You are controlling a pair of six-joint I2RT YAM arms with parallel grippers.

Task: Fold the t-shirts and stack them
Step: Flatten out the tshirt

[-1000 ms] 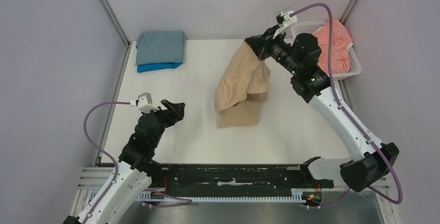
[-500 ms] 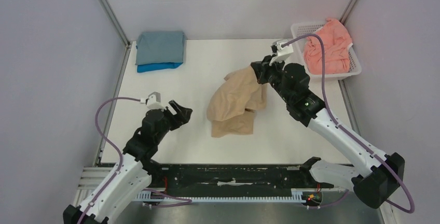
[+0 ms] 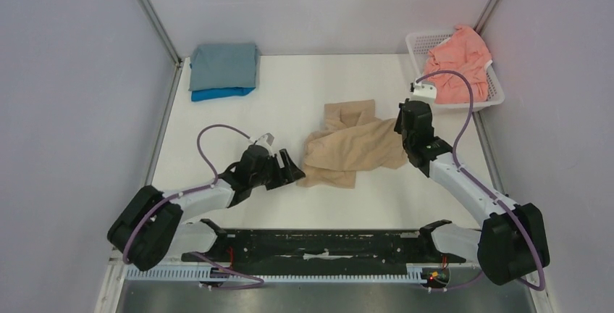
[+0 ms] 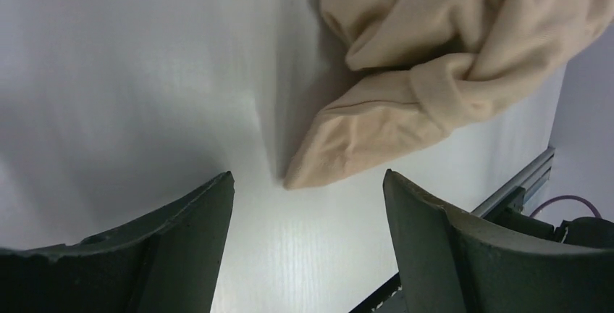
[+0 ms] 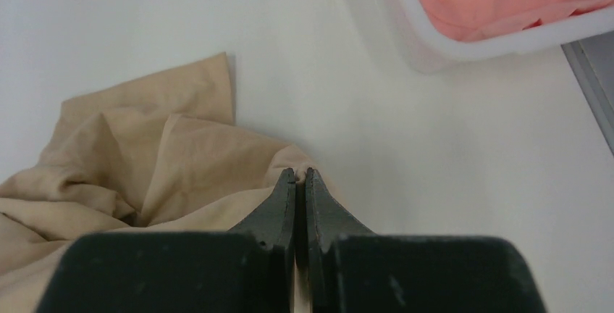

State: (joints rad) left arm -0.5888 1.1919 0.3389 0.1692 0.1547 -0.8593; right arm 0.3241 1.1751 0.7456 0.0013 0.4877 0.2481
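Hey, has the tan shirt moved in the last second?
Yes. The tan t-shirt has come down from hanging and now lies on the table, shifted a little to the right, toward the white basket.

Table [image 3: 239,124] w/ tan tee [image 3: 355,150], folded tees [image 3: 223,70], basket [image 3: 474,105].

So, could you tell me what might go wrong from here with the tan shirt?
The right hand is shut on only a small pinch of the tan shirt, so the fabric might slip out when pulled. The shirt lies bunched in overlapping folds, and the open left hand faces a layered corner, so it may catch several layers.
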